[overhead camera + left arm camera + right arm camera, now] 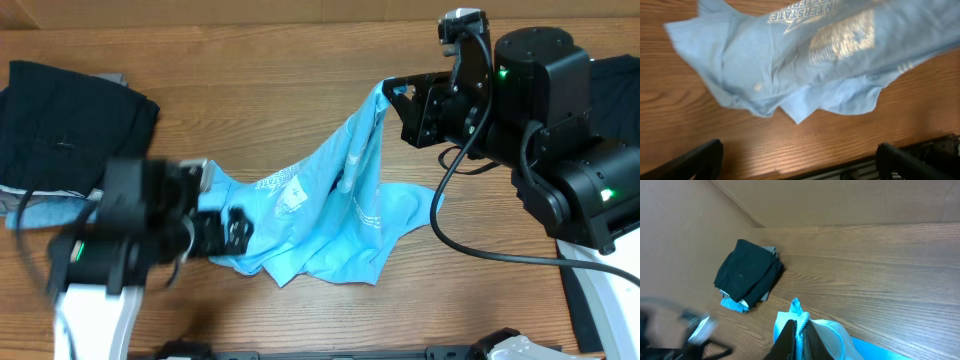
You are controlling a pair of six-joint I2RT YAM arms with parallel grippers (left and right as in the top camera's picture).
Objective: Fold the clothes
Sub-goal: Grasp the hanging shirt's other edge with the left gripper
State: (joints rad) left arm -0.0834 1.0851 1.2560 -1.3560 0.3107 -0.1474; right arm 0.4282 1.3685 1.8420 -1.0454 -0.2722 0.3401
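Overhead shows us the blue shirt (330, 205) strung out across the middle of the table (250, 60). Our right gripper (388, 90) is clamped on one corner of it, up on the far right side. That corner is lifted off the wood, so the fabric hangs from there in a twisted band down toward the near left. The rest lies crumpled and spread on the table. Right wrist cam backs that up: the right fingers (786, 341) are pinched tight together, with a tuft of blue cloth poking up between them.

Our left gripper (232, 230) is at the shirt's near-left edge. It's pretty blurred from above, so we can't tell from there whether it touches the fabric. Left wrist cam is clearer: the left fingers (690, 162) sit at the bottom corners of the picture, spread wide, with only bare wood between them. So that hand is released and holding nothing. The shirt lies just ahead of it, wrinkled, with white lettering (805, 11) reading INTERSTATE and a pale square logo (842, 35) beside it.

At the far left of the table there's a pile (70, 125) of folded clothes, black on top with a bit of grey and blue peeking out underneath. It's well apart from the raised corner. A cardboard wall (840, 200) runs behind the table.
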